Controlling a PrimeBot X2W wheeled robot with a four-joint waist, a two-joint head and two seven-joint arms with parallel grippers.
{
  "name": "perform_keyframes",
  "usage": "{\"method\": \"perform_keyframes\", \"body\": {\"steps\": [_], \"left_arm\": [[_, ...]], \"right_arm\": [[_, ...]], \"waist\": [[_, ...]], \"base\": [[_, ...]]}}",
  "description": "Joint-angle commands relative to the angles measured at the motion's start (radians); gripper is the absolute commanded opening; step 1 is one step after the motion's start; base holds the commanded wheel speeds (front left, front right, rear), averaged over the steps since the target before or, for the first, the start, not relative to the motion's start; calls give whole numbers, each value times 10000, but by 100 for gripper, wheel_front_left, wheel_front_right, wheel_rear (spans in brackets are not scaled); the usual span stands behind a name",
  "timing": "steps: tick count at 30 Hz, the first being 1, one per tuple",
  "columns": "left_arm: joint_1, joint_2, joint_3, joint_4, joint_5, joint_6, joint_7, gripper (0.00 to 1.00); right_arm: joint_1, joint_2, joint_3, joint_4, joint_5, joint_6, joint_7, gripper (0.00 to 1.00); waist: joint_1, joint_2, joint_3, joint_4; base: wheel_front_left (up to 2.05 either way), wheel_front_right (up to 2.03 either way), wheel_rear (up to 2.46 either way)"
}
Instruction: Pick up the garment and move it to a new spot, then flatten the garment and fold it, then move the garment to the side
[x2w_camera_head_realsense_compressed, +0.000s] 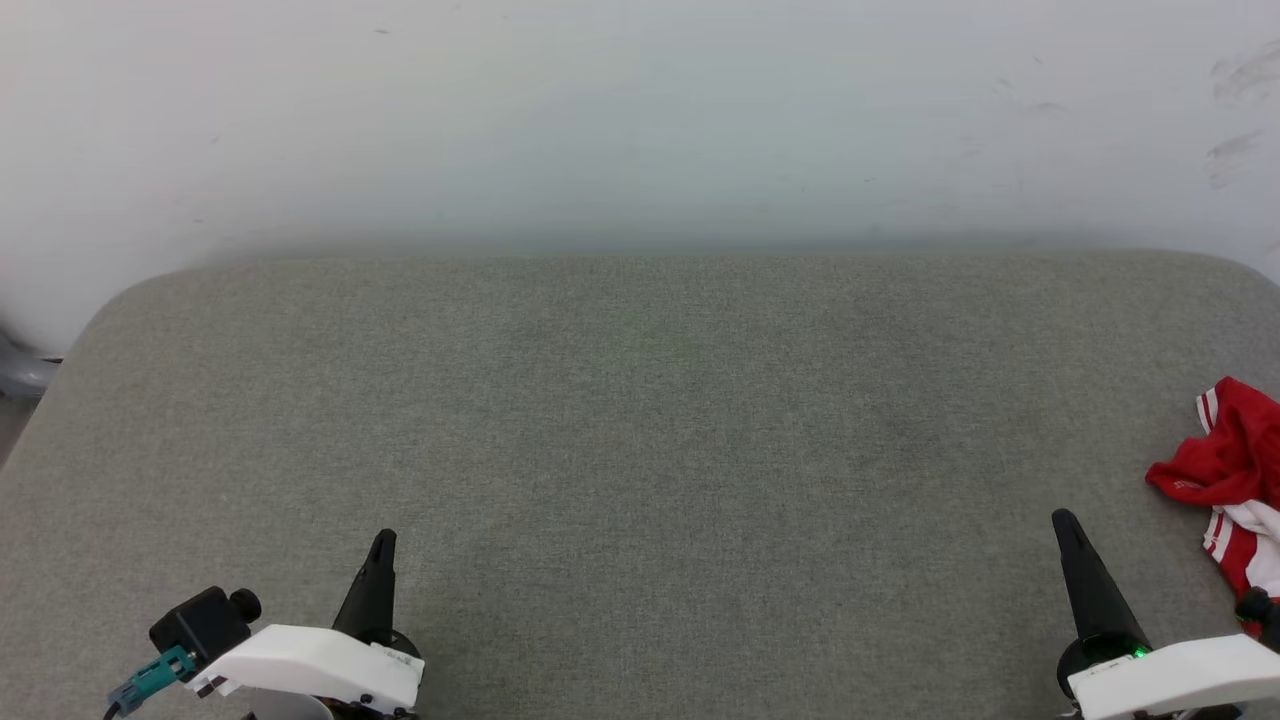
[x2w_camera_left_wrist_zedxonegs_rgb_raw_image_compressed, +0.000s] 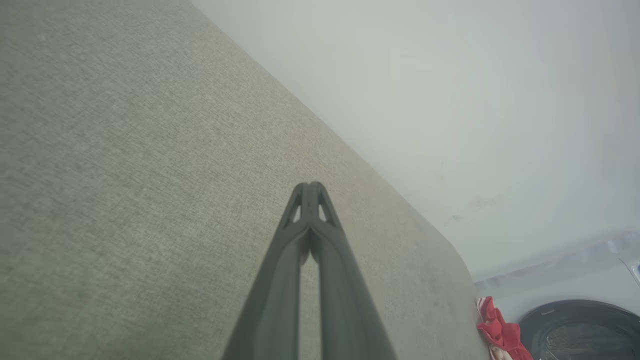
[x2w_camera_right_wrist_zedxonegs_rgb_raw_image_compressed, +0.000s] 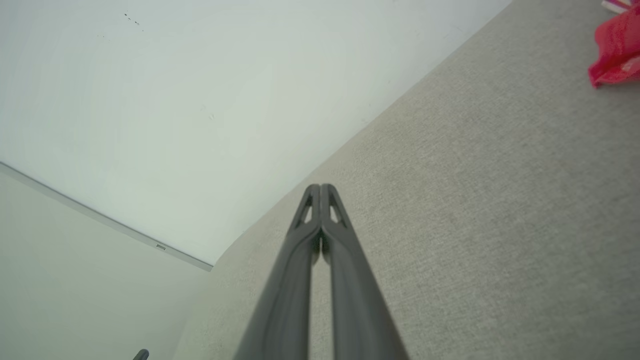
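The garment (x2w_camera_head_realsense_compressed: 1228, 470) lies crumpled at the far right edge of the grey cushioned surface, red with white and striped trim, partly cut off by the frame. It also appears as a red heap (x2w_camera_left_wrist_zedxonegs_rgb_raw_image_compressed: 501, 331) in the left wrist view and as a red bunch (x2w_camera_right_wrist_zedxonegs_rgb_raw_image_compressed: 616, 47) in the right wrist view. My left gripper (x2w_camera_head_realsense_compressed: 383, 541) rests at the lower left, shut and empty, its tips (x2w_camera_left_wrist_zedxonegs_rgb_raw_image_compressed: 310, 186) pressed together. My right gripper (x2w_camera_head_realsense_compressed: 1062, 520) sits at the lower right, a little left of the garment, also shut with nothing in it, tips (x2w_camera_right_wrist_zedxonegs_rgb_raw_image_compressed: 320, 187) touching.
The grey fabric surface (x2w_camera_head_realsense_compressed: 640, 450) spreads wide, with rounded far corners against a pale wall (x2w_camera_head_realsense_compressed: 640, 120). A round dark machine door (x2w_camera_left_wrist_zedxonegs_rgb_raw_image_compressed: 585, 330) stands beyond the surface's right end.
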Motion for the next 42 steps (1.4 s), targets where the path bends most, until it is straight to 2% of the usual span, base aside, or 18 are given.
{"method": "perform_keyframes", "body": {"steps": [1, 42], "left_arm": [[-267, -28, 123, -81, -229, -61, 63, 0], [-676, -548, 1230, 150, -4121, -620, 1191, 0]], "right_arm": [[-310, -89, -6, -41, 274, 0, 35, 0], [-1275, -53, -96, 1162, 4464, -2, 406, 0]], "waist": [[-1, 0, 2, -1], [-2, 0, 96, -38]], "base": [[0, 0, 0], [0, 0, 0]]}}
